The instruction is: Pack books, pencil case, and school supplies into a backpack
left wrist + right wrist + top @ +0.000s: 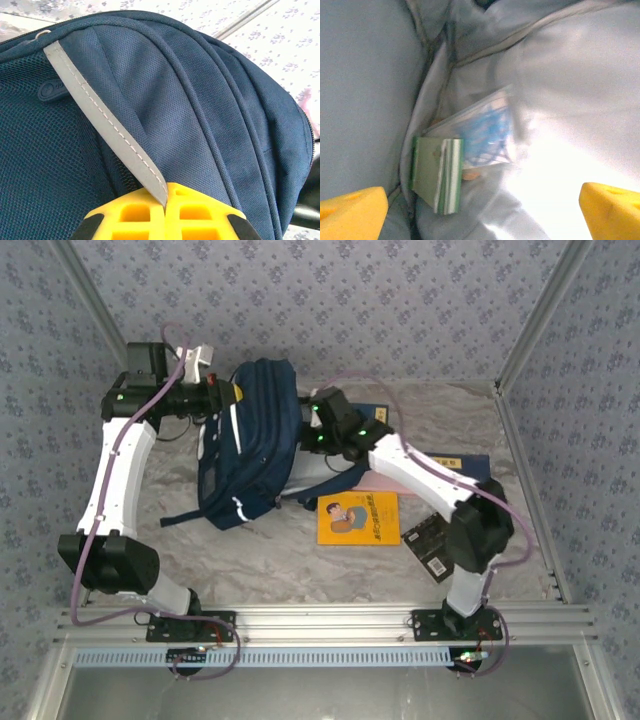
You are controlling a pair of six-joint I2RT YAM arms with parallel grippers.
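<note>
Orange book (357, 518) lies at 5 o'clock from your right hand (480, 215), open and empty in the backpack (250, 440); left hand (165, 204) pinches its stripe (100, 115).

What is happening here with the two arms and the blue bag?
The robot is packing a backpack. The left claw is shut on the backpack's reflective stripe, holding the bag up. The right claw stands open inside the bag, above a green notepad and a printed packet lying at the bottom. An orange book, a black book and a navy book lie on the table, not yet packed.
</note>
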